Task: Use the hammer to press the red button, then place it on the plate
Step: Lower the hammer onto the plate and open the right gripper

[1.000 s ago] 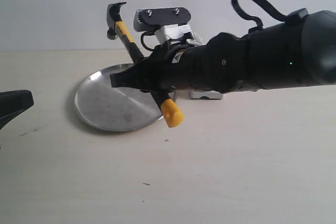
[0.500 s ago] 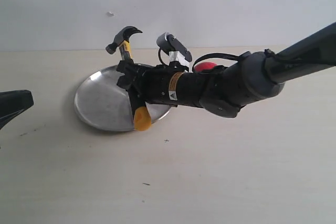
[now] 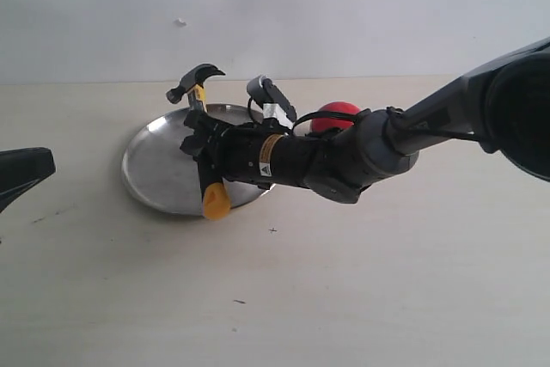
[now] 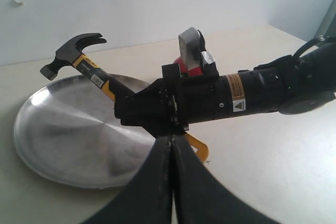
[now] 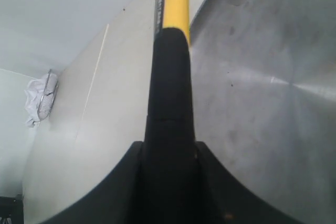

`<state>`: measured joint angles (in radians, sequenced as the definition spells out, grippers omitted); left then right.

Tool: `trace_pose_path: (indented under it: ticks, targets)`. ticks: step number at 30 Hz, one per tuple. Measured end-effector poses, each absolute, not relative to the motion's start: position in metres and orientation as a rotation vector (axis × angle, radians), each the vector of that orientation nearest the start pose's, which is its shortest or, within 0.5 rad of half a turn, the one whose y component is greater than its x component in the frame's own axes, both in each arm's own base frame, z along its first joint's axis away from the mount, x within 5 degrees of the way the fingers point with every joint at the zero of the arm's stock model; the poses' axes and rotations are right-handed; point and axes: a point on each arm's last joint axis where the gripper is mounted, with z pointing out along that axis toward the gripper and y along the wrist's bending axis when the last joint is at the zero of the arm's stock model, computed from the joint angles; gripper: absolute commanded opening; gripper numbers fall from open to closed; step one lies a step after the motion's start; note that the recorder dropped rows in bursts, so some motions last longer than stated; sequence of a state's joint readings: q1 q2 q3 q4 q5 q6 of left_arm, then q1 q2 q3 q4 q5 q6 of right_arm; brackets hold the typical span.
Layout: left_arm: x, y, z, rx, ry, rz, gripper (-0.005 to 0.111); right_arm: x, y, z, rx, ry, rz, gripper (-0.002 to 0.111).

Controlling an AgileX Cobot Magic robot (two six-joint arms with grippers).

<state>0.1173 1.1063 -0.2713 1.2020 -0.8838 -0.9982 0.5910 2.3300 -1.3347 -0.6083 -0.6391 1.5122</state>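
Observation:
My right gripper [image 3: 204, 142] is shut on the black handle of the hammer [image 3: 196, 80] and holds it over the silver plate [image 3: 159, 169]. The hammer stands tilted, its dark head up past the plate's far rim and its yellow end [image 3: 215, 204] low by the near rim. The right wrist view shows the handle [image 5: 170, 77] clamped between the fingers, with the plate [image 5: 262, 87] beneath. The red button [image 3: 337, 114] sits behind the right arm, partly hidden. My left gripper [image 4: 170, 139] is shut and empty, high at the left, away from the plate [image 4: 58, 135].
The right arm [image 3: 369, 152] stretches across the table from the right and covers the plate's right rim. A white object in a wire holder [image 5: 39, 100] stands far off in the right wrist view. Pale bare tabletop [image 3: 284, 298] lies in front.
The right arm has swung left and down with the hammer. The hammer's head now sits lower and its yellow end has come down to the plate's near rim. The left gripper stayed still.

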Motion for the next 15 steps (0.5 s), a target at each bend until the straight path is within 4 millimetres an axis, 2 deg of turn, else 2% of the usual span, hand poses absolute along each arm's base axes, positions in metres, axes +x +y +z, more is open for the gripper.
trace_pose_path:
  ticks: [7, 15]
  targets:
    - [0.1729, -0.0457, 0.2177, 0.455, 1.793, -0.663, 0.000, 0.3849, 0.2932, 0.0776, 0.216, 2.179, 1.313, 0.000]
    - [0.1729, -0.0457, 0.2177, 0.455, 1.793, -0.663, 0.000, 0.3868, 0.2926, 0.0755, 0.238, 2.189, 1.291, 0.000]
